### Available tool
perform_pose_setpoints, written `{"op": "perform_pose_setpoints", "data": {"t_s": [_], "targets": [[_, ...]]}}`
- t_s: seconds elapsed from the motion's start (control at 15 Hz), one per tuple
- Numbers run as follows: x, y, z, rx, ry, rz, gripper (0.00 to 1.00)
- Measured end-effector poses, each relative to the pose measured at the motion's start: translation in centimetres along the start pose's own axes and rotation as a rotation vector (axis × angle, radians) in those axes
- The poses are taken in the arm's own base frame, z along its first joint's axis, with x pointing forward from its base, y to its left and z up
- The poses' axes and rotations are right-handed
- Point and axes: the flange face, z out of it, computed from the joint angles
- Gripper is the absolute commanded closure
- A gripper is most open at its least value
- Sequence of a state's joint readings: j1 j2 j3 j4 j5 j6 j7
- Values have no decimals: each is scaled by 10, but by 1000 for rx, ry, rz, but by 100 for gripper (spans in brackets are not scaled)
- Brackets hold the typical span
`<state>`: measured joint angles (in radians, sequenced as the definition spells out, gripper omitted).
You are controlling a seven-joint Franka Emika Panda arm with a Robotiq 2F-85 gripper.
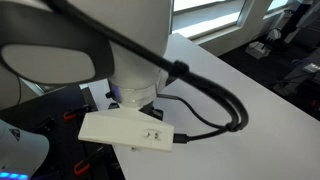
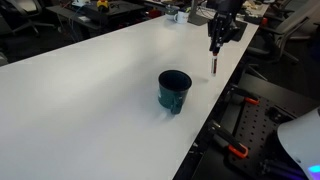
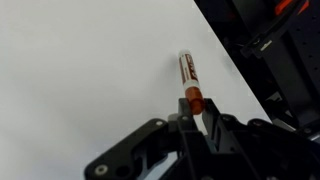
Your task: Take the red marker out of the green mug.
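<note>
Though outside wrist view, green mug [image 2: 174,89] apart from red marker [image 2: 212,65]

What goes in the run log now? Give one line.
gripper: shut on red marker | red marker: out of green mug, held over table | green mug: upright, apart from gripper

green mug [image 2: 174,90] obstacle, open table [image 2: 90,100] around

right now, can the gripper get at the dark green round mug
Probably not to grasp it: the gripper is shut on the thin red marker, though the white table between it and the dark green mug looks free.
</note>
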<state>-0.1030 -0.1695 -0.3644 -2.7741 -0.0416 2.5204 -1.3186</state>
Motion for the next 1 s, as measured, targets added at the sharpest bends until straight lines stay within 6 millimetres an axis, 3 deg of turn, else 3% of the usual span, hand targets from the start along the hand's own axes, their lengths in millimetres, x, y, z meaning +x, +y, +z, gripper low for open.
{"op": "perform_pose_setpoints", "data": {"t_s": [0.4,1.0], "targets": [[-12,3,36,46,-20,15,96],[-20,19,56,-78,-36,22,96]]}}
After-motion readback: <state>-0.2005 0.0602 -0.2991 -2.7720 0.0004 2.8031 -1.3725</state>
